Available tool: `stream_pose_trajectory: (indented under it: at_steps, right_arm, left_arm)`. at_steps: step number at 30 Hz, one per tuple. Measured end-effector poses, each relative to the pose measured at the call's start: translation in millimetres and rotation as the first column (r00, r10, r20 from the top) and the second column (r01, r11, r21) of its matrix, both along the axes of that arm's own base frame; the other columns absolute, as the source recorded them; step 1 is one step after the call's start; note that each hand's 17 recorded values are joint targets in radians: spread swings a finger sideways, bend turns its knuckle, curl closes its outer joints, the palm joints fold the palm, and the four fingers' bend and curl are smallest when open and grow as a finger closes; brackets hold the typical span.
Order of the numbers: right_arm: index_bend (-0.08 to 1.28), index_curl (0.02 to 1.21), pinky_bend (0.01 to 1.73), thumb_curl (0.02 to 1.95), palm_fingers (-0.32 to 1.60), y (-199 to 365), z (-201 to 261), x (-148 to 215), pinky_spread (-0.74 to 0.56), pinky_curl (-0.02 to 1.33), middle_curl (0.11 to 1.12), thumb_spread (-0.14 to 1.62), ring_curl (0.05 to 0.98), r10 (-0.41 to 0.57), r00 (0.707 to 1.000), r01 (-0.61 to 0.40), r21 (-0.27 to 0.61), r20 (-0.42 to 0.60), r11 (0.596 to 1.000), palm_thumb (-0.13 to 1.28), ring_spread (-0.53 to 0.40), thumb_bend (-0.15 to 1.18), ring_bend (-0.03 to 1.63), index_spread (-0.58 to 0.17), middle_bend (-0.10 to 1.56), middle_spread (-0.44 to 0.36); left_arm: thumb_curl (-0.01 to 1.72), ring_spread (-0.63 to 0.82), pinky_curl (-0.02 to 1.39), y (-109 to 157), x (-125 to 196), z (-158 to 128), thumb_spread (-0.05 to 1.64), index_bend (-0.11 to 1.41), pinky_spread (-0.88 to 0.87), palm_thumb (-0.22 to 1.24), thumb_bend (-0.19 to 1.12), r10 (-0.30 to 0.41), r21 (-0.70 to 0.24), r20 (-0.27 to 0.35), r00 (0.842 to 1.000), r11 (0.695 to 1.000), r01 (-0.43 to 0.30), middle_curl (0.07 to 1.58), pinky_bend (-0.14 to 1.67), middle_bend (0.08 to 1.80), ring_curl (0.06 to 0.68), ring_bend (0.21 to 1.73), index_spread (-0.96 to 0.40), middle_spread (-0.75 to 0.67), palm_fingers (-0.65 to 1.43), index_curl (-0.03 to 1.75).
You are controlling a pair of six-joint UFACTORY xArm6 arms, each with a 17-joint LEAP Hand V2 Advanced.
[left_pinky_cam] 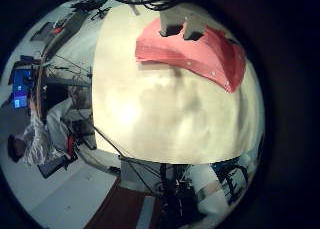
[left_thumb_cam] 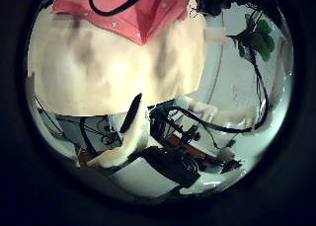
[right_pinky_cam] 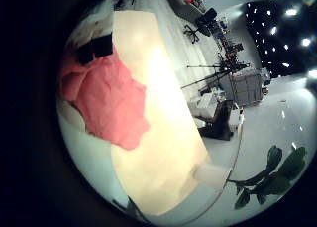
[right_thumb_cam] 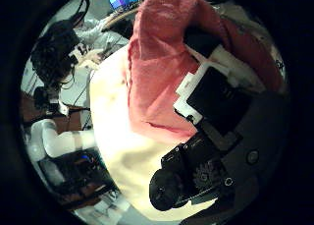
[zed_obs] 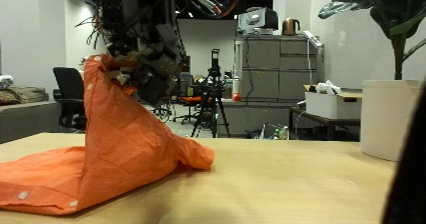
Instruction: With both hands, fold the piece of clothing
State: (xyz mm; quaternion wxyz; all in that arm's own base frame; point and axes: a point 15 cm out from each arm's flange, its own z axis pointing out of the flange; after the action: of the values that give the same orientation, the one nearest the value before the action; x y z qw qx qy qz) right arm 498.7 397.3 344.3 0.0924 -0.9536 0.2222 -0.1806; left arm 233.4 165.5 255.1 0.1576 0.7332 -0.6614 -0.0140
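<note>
Looking across the table (zed_obs: 306,184) in the outside view, we see an orange garment (zed_obs: 107,149) lying on the tabletop, with one part pulled up into a tall peak. A robot hand (zed_obs: 144,59) holds that peak well above the table, its dark fingers curled round the cloth; we cannot tell from here whether it is the left or the right.

In the left little finger side palm view, the garment (left_pinky_cam: 195,51) lies bunched at this hand's own fingertips, close to this palm.

In the left thumb side palm view, we see the garment (left_thumb_cam: 118,14) at the table (left_thumb_cam: 109,73) edge. Whether the left hand is open or closed, we cannot tell.

In the right little finger side palm view, the garment (right_pinky_cam: 104,98) spreads on the table (right_pinky_cam: 163,118), with dark fingers (right_pinky_cam: 94,51) at its upper end.

In the right thumb side palm view, the garment (right_thumb_cam: 162,63) hangs close before the palm, and the right hand (right_thumb_cam: 211,87) has its fingers closed round the cloth above the table (right_thumb_cam: 128,156).
</note>
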Motion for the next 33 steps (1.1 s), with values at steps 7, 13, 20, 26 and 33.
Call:
stream_pose_trajectory:
  at_steps: [7, 13, 20, 26, 33]
  right_arm:
    - [1.07, 0.71, 1.28, 0.95, 1.15, -80.2, 21.1, -19.9, -0.32, 0.62, 0.79, 1.03, 0.663, -0.084, 0.997, 0.084, 0.013, 0.000, 0.996, 1.09, -0.210, -0.01, 1.33, -0.270, 1.26, -0.137]
    - [1.07, 0.72, 1.28, 0.96, 1.16, -162.4, 41.5, -40.4, -0.32, 0.62, 0.79, 1.03, 0.663, -0.184, 0.982, 0.182, 0.049, 0.036, 0.982, 1.10, -0.210, -0.01, 1.33, -0.272, 1.25, -0.137]
    - [1.08, 0.72, 1.27, 0.97, 1.16, -253.7, 61.8, -54.6, -0.32, 0.61, 0.79, 1.02, 0.662, -0.325, 0.942, 0.318, 0.089, 0.082, 0.944, 1.09, -0.208, -0.01, 1.33, -0.269, 1.25, -0.142]
    - [1.08, 0.72, 1.27, 0.97, 1.17, -290.6, 56.6, -78.5, -0.33, 0.61, 0.80, 1.02, 0.659, -0.358, 0.931, 0.349, 0.108, 0.071, 0.931, 1.08, -0.206, -0.01, 1.33, -0.267, 1.24, -0.140]
    - [1.09, 0.71, 1.27, 0.97, 1.17, -331.9, 55.3, -91.8, -0.33, 0.60, 0.80, 1.00, 0.656, -0.415, 0.908, 0.404, 0.137, 0.063, 0.905, 1.06, -0.204, -0.01, 1.33, -0.263, 1.24, -0.139]
  left_arm:
    - [0.30, 0.46, 0.31, -25.7, 16.1, -11.1, 1.17, 0.17, 0.41, 0.40, -0.01, -0.051, -0.026, -0.003, 0.999, 0.998, 0.051, 0.30, 0.29, 0.18, 0.203, 0.48, 0.08, 0.26, 0.10, 0.34]
    - [0.30, 0.46, 0.32, -57.8, 39.2, -14.9, 1.18, 0.17, 0.41, 0.42, -0.01, -0.105, -0.032, 0.017, 0.994, 0.994, 0.105, 0.30, 0.30, 0.18, 0.207, 0.48, 0.07, 0.23, 0.09, 0.33]
    - [0.30, 0.45, 0.32, -94.6, 68.5, -19.5, 1.18, 0.17, 0.41, 0.45, -0.01, -0.173, -0.017, 0.043, 0.984, 0.985, 0.174, 0.31, 0.30, 0.20, 0.201, 0.46, 0.11, 0.23, 0.08, 0.33]
    - [0.31, 0.48, 0.32, -133.9, 87.5, -29.2, 1.17, 0.16, 0.42, 0.46, -0.02, -0.249, -0.012, 0.030, 0.968, 0.968, 0.249, 0.31, 0.30, 0.18, 0.203, 0.45, 0.13, 0.30, 0.05, 0.32]
    - [0.32, 0.51, 0.32, -178.9, 98.9, -43.8, 1.17, 0.17, 0.45, 0.47, -0.02, -0.332, -0.011, 0.000, 0.943, 0.943, 0.332, 0.28, 0.32, 0.18, 0.211, 0.47, 0.13, 0.38, 0.00, 0.32]
